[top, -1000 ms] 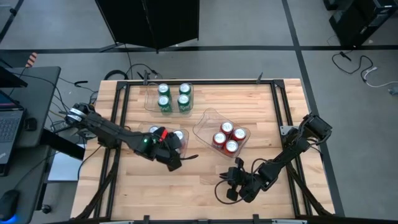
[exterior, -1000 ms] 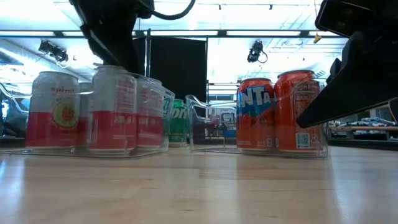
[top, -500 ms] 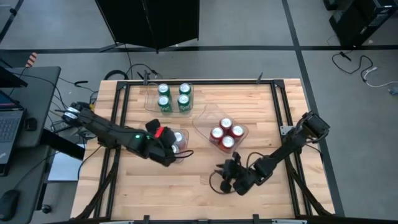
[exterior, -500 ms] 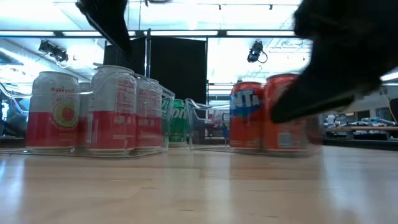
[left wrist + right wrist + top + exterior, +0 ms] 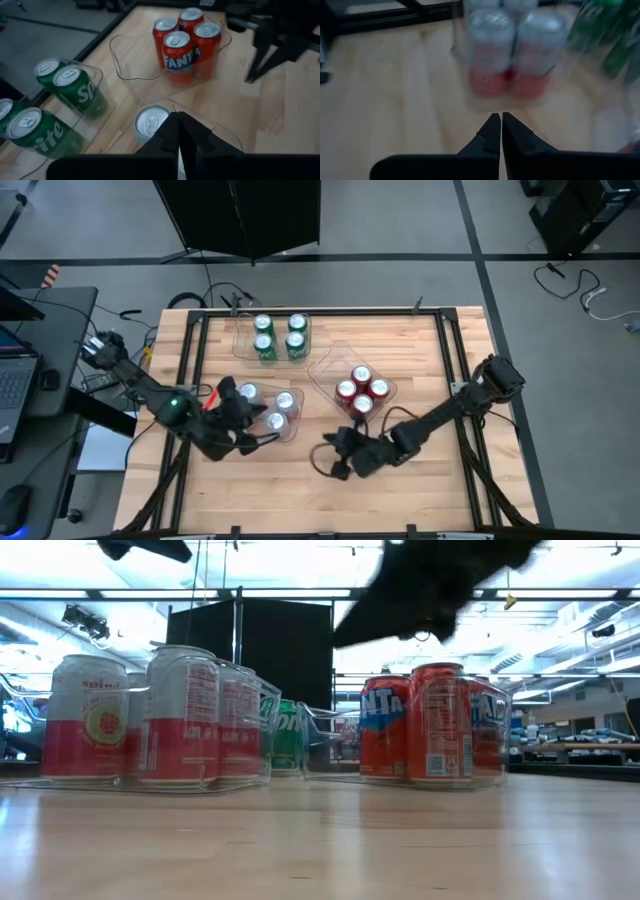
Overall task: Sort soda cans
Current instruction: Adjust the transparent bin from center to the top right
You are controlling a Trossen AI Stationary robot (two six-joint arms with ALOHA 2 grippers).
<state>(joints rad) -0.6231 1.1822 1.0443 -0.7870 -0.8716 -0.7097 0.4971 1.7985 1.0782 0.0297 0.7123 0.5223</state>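
Note:
Three clear trays stand on the wooden table. Green soda cans [image 5: 279,337] fill the far tray, red soda cans [image 5: 360,389] the middle-right tray, and silver-white soda cans [image 5: 272,408] with red lower halves the middle-left tray. My left gripper [image 5: 252,425] is shut and raised over the near left side of the silver-white tray, with one silver can top [image 5: 152,121] just beyond its fingertips [image 5: 177,120]. My right gripper [image 5: 331,463] is shut and hangs above bare table, near-left of the red cans' tray. In its wrist view the gripper [image 5: 496,120] points at the silver-white cans [image 5: 512,55].
Black frame rails [image 5: 192,370] run along the table's left and right sides and far edge. Bare wood [image 5: 300,490] lies along the near edge. My right arm [image 5: 430,420] slants close past the red tray's near right corner; I cannot tell whether it touches.
My left gripper has risen from the silver-white cans and drawn back toward the table's left edge. My right gripper has swung toward the left, rising off the table. The red cans' tray has slid a little toward the far left.

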